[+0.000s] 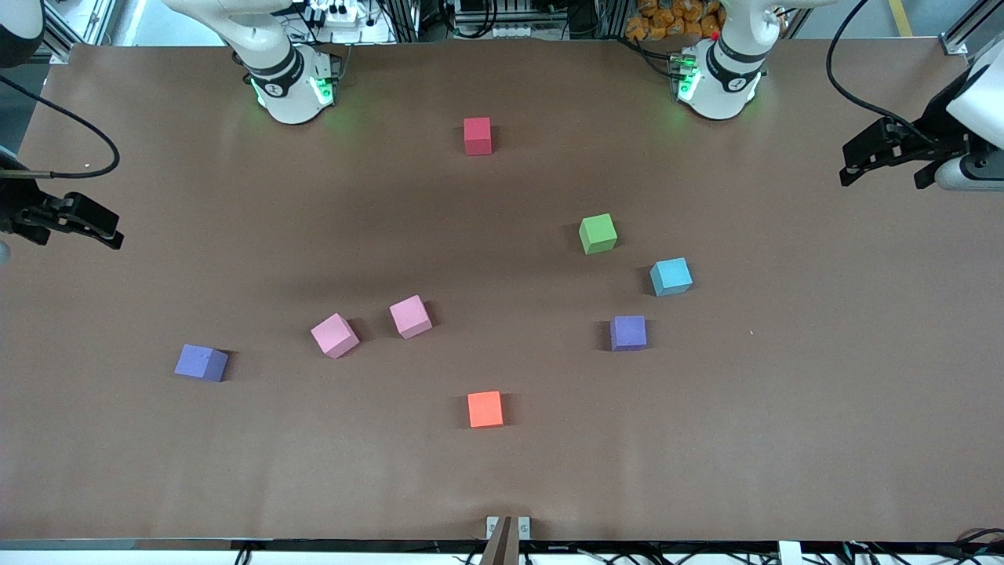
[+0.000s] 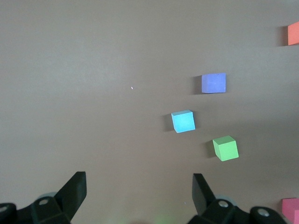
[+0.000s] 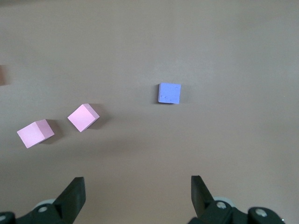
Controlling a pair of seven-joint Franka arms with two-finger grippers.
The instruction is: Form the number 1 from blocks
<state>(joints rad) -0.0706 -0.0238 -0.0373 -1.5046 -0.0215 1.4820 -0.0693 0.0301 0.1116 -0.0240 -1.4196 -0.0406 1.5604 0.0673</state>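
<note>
While both arms wait with the left gripper [image 2: 135, 193] and right gripper [image 3: 135, 196] spread open over the table's [image 1: 784, 439] ends, I see matte, square-edged foam blocks [image 1: 410, 316] scattered apart across its brown middle.

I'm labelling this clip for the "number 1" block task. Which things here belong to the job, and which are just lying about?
Job:
red block
green block
two pink blocks
purple blocks
left pincer, open, waiting
right pincer, open, waiting

Lying about or unsure:
blue block
orange block
</note>
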